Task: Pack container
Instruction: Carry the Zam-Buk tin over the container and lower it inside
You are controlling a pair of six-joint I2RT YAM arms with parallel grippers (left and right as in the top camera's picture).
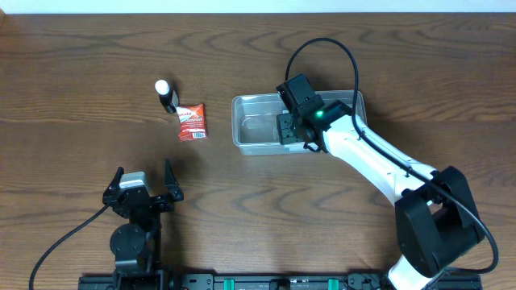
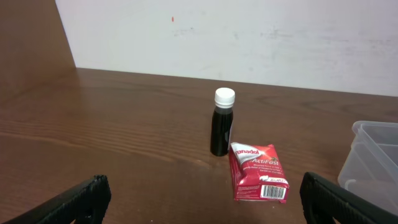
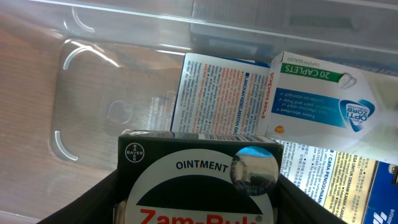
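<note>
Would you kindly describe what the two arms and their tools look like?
The left arm is all black, with a silver-grey block behind the left tool, whose fingers are matt black with rough edges. The right arm has white links, bulky black joints and a small green light near the black right tool. A thin black cable trails from each arm.
</note>
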